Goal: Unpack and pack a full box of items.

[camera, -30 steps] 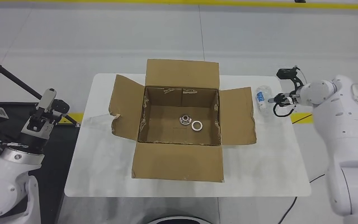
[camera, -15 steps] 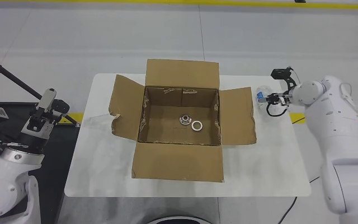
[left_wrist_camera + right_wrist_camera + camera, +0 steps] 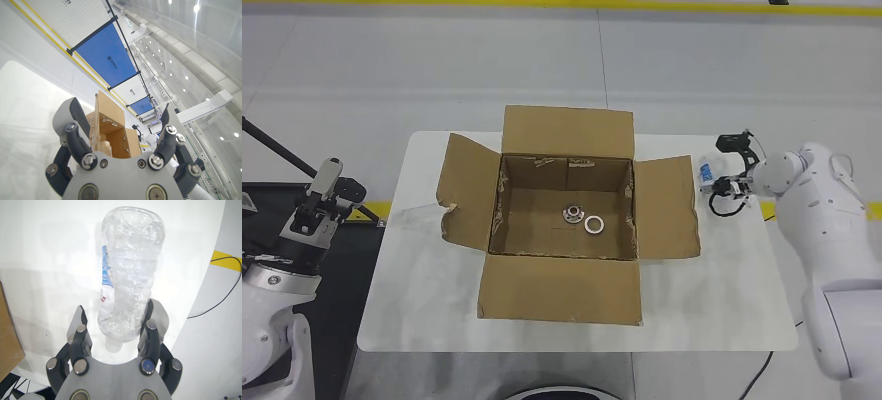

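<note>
An open cardboard box (image 3: 560,290) stands in the middle of the white table (image 3: 422,300), flaps spread. Two metal rings (image 3: 571,212) (image 3: 595,225) lie on its floor. A clear, crumpled plastic bottle (image 3: 708,172) with a blue label lies on the table just right of the box's right flap. My right gripper (image 3: 720,185) is at it. In the right wrist view the bottle (image 3: 130,275) lies cap-end between the open fingers of my right gripper (image 3: 116,308), one finger standing clear of it. My left gripper (image 3: 121,106) is open and holds nothing, off the table's left edge (image 3: 330,170).
The right flap (image 3: 7,321) of the box is close beside the bottle. A black cable (image 3: 226,291) runs over the floor past the table's right edge. Bare table lies in front of the box and along its left side.
My right gripper has moved left, toward the box, and now straddles the bottle's cap end. The left arm, box and rings have not moved.
</note>
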`<state>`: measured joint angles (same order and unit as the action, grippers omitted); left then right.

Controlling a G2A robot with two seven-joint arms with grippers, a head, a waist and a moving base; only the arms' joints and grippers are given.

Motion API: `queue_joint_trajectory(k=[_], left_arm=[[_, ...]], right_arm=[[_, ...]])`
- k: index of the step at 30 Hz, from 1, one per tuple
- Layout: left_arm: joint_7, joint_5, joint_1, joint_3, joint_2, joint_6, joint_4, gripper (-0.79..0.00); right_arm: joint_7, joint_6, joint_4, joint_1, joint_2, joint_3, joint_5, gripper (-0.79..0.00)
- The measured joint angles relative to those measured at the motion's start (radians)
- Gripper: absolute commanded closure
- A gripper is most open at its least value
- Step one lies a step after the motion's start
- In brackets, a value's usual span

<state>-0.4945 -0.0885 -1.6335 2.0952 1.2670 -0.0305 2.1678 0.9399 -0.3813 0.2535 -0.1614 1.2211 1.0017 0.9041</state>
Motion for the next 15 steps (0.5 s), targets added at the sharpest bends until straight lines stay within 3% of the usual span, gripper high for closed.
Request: queue_joint_trajectory(k=[4, 5, 15], left_arm=[[0.000, 0.000, 0.000, 0.000, 0.000, 0.000, 0.000, -0.785], [0.000, 0.000, 0.000, 0.000, 0.000, 0.000, 0.000, -0.785], [0.000, 0.000, 0.000, 0.000, 0.000, 0.000, 0.000, -0.785]], right_arm=[[-0.003, -0.003, -0.018, 0.006, 0.002, -0.002, -0.004, -0.018], [-0.004, -0.003, -0.021, 0.007, 0.003, -0.002, -0.005, 0.000], [-0.006, -0.077, -0.065, 0.038, -0.016, 0.028, -0.065, 0.000]])
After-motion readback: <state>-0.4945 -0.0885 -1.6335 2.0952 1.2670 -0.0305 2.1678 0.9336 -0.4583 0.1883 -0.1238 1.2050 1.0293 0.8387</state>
